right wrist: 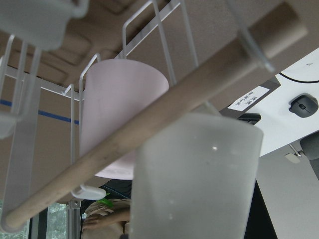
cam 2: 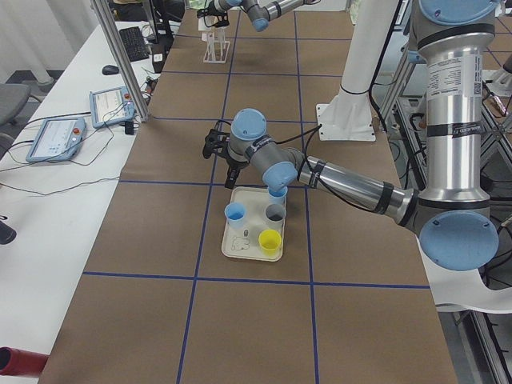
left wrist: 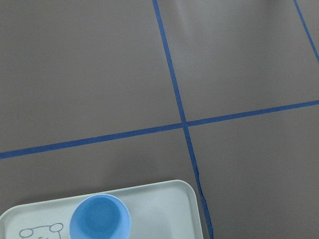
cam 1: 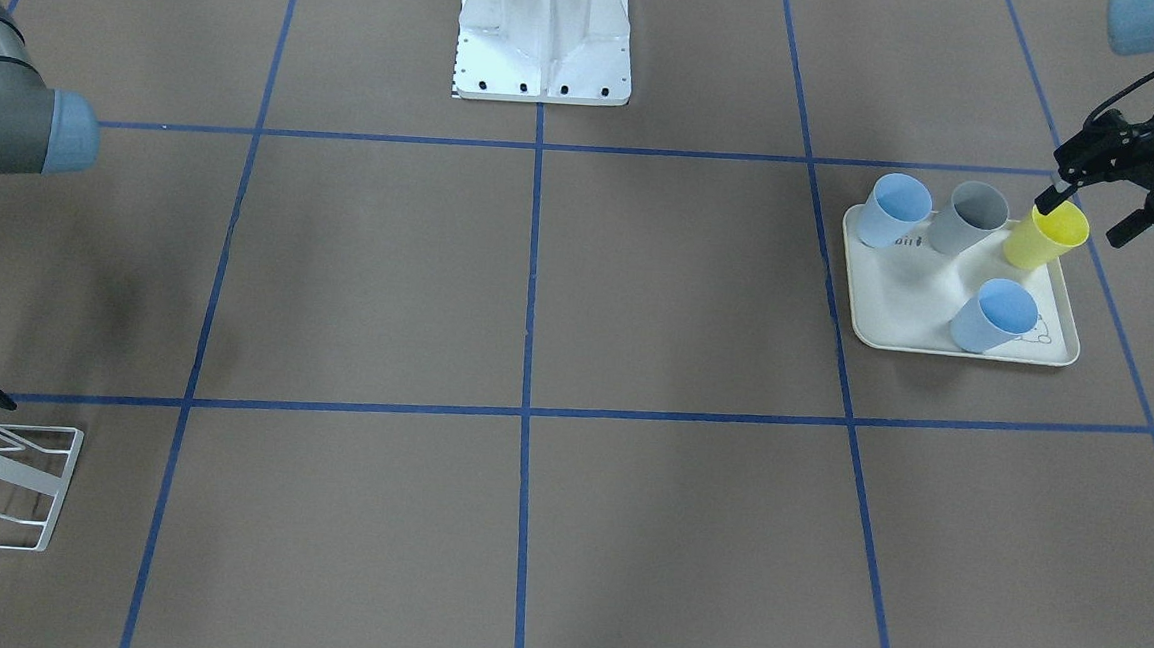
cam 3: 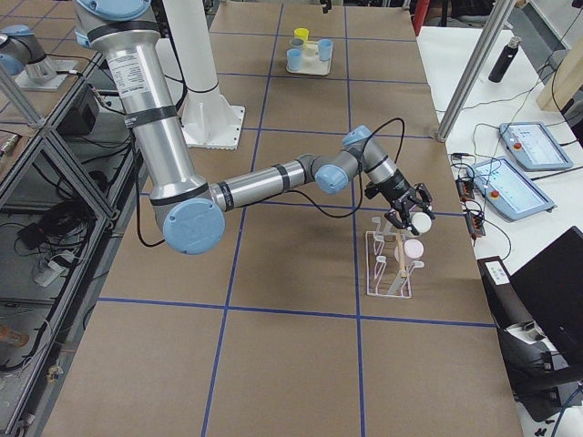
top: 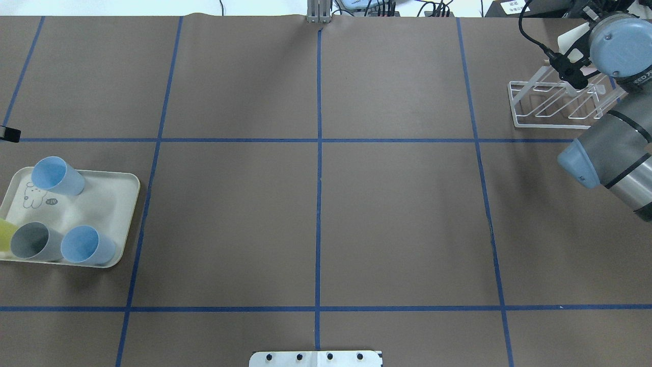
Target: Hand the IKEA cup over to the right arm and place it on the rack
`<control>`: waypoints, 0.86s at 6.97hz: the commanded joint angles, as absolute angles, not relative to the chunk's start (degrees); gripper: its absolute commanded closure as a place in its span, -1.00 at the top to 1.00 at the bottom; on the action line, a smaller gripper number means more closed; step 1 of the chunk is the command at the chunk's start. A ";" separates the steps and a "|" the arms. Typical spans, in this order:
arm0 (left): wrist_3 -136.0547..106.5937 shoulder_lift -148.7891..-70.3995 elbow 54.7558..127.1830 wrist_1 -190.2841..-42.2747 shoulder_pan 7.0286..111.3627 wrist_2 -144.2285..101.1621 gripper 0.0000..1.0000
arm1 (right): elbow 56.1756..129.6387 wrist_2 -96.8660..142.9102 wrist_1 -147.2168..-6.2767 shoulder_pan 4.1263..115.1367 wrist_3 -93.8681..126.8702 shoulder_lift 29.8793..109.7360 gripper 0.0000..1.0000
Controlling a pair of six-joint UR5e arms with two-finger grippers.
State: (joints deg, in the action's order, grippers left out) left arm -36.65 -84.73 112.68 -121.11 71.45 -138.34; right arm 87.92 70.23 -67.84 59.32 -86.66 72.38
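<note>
A robotics lab — tape-gridded table (top: 407, 229), teach pendants (cam 3: 510, 189) on the side bench (cam 3: 547, 96), aluminium frame posts (cam 3: 484, 68)

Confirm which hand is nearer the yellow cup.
Left. The left hand hangs open beside the tray, high above the table. The right hand is far across the table at the rack.

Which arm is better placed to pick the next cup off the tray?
Left. The left gripper hangs with jaws open high up beside the tray, at the table's left end. The right gripper is at the rack at the opposite end, far from the cups.
</note>
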 commanded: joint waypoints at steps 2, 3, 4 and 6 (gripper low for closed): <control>-36.65 -84.73 112.68 -121.11 71.46 -138.34 1.00 | 87.19 69.96 -67.85 58.28 -86.49 72.07 -0.04; -36.65 -84.73 112.68 -121.20 71.46 -138.34 1.00 | 87.01 69.87 -67.68 58.27 -85.70 71.98 0.94; -36.65 -84.73 112.68 -121.20 71.46 -138.34 1.00 | 87.10 69.87 -67.59 58.27 -85.69 71.98 0.98; -36.65 -84.73 112.68 -121.20 71.46 -138.34 1.00 | 87.27 69.87 -67.59 58.27 -85.69 71.98 0.98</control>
